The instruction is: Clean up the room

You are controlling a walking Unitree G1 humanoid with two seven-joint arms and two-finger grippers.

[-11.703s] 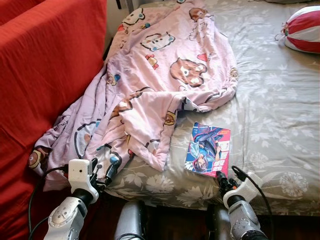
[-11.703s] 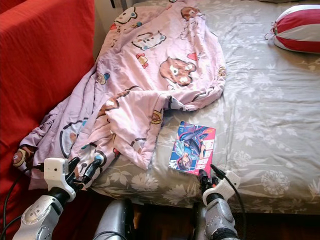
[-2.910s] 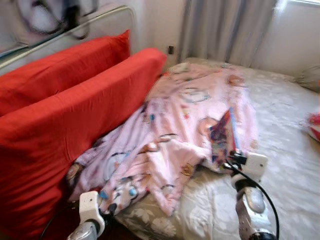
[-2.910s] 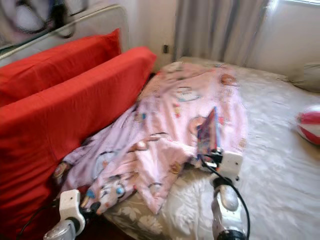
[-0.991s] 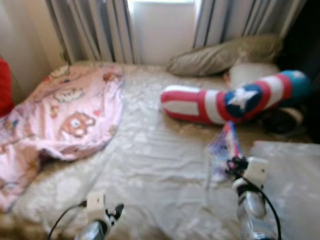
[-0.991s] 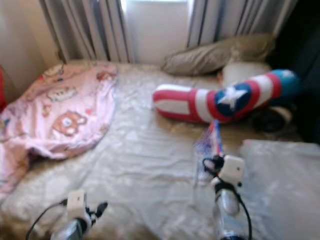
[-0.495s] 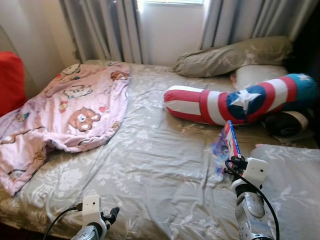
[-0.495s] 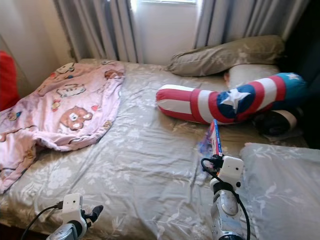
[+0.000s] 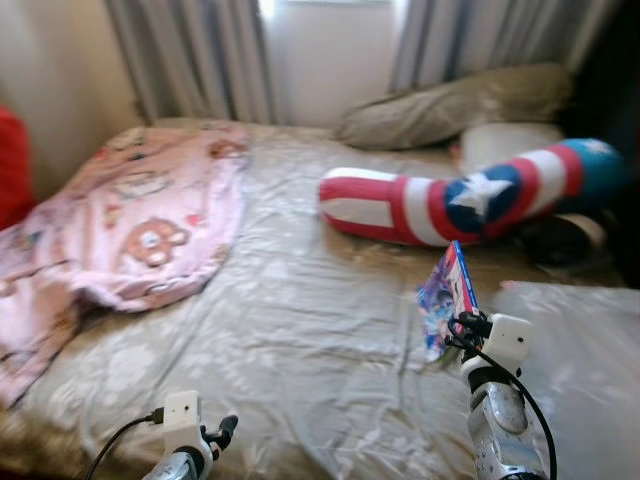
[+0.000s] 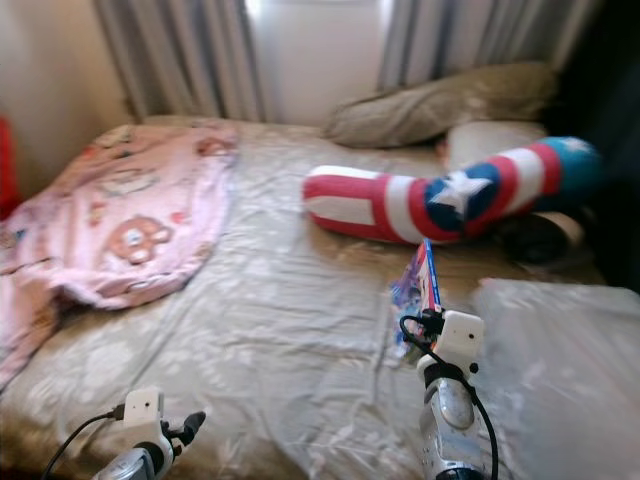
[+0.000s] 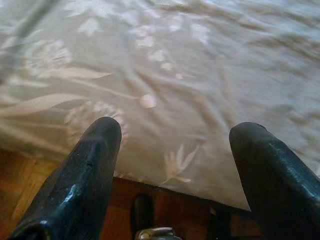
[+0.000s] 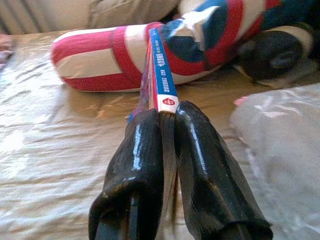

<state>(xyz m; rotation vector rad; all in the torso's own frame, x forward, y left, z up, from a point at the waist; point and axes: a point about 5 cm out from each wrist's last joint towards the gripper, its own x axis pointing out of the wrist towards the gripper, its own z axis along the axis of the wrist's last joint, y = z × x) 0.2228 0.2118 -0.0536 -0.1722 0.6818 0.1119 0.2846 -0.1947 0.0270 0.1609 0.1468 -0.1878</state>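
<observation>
My right gripper (image 9: 463, 322) is shut on a comic book (image 9: 447, 297) with a blue spine, holding it upright over the bed's right side. In the right wrist view the book's spine (image 12: 160, 75) rises from between the two black fingers (image 12: 137, 165). My left gripper (image 9: 226, 430) hangs low at the bed's front edge, open, its fingers (image 11: 90, 165) spread over the grey floral sheet (image 11: 165, 75) with nothing between them. A pink cartoon-print blanket (image 9: 140, 225) lies crumpled on the bed's left side.
A red, white and blue star bolster (image 9: 460, 205) lies across the bed behind the book. Grey pillows (image 9: 450, 100) sit by the curtains (image 9: 190, 60). Another grey pillow (image 9: 585, 350) is at the right. A red cushion (image 9: 8, 165) edges the left. Wooden floor (image 11: 30, 195) shows below the bed.
The view has shifted slightly and blurred. The right gripper still holds the book upright in the same place; the left gripper stays low and open.
</observation>
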